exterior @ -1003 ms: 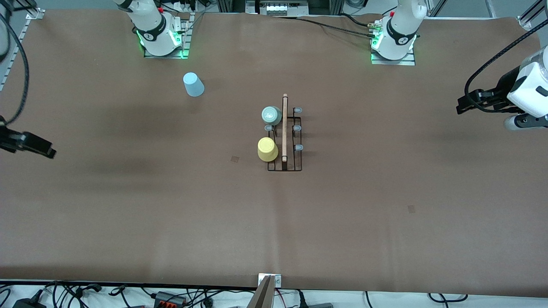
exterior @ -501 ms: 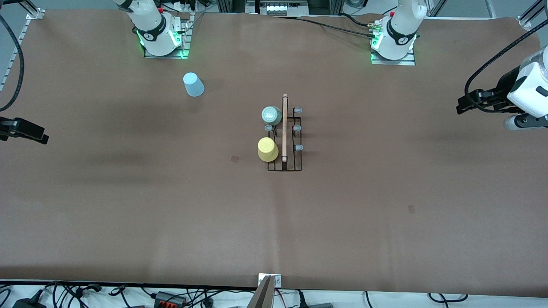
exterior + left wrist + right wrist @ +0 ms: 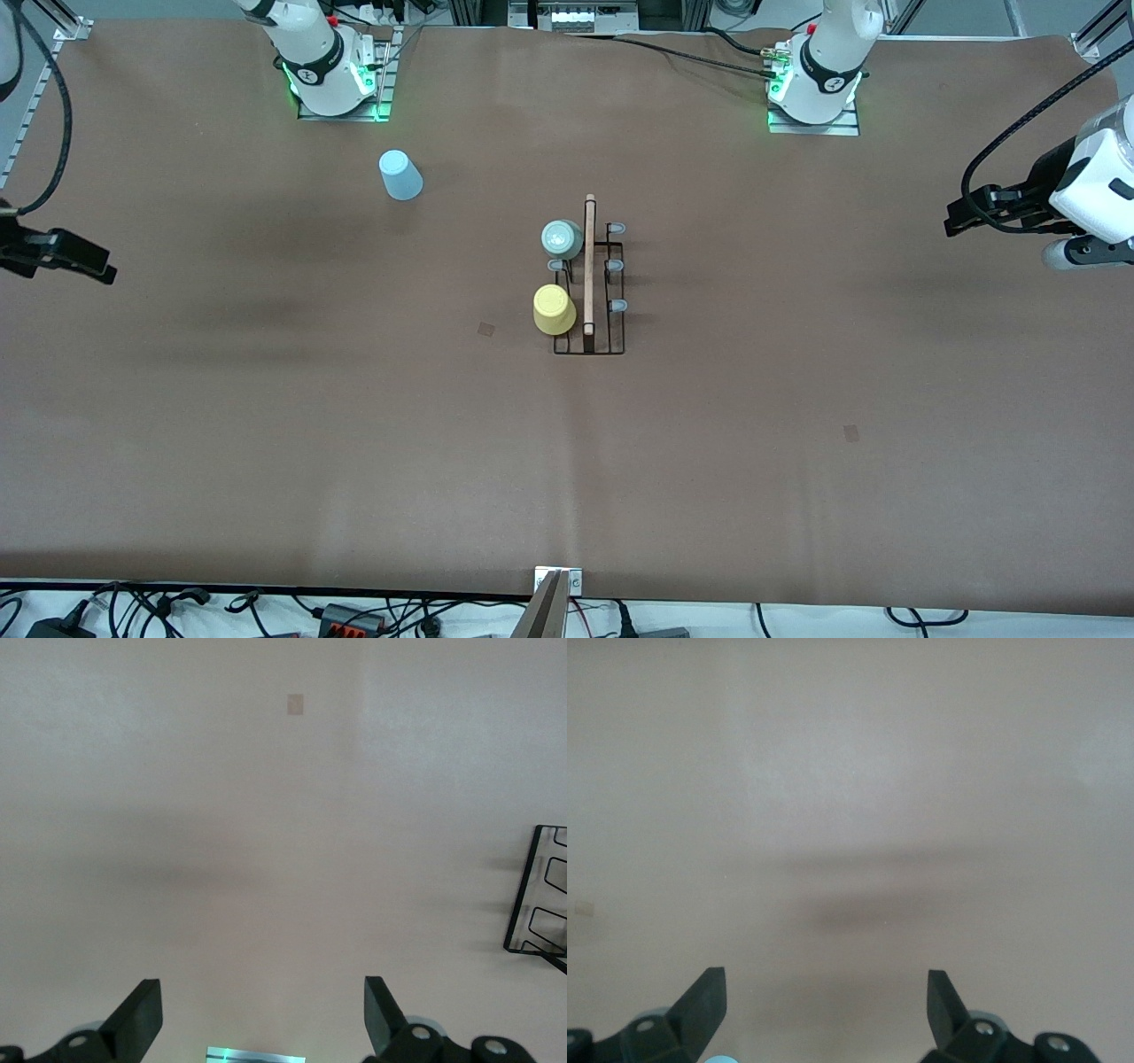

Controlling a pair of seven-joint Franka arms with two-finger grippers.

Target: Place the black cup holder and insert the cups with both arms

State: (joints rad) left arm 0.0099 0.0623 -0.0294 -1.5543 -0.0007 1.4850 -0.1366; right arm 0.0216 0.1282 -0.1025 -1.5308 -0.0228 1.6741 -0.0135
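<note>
Yellow cup [image 3: 555, 309] and mint cup [image 3: 562, 237] sit on the black cup holder [image 3: 591, 282] mid-tabletop; farther off, the blue cup [image 3: 400, 175] stands loose. Right hand [image 3: 80, 259] has edged backward, left hand [image 3: 970, 212] waits; both wide open, empty. Likely blue next.

Thin black wire cup holder [image 3: 589, 301] with matt wooden handle [image 3: 589, 264].

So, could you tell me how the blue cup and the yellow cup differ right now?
The blue cup stands on the bare table near the right arm's base; the yellow cup sits on the holder mid-table. The blue cup has nothing beside it; the yellow cup shares the holder with the green cup. The blue cup lies farther from the front camera than the yellow cup. Both are upside down and untouched by either gripper.
</note>
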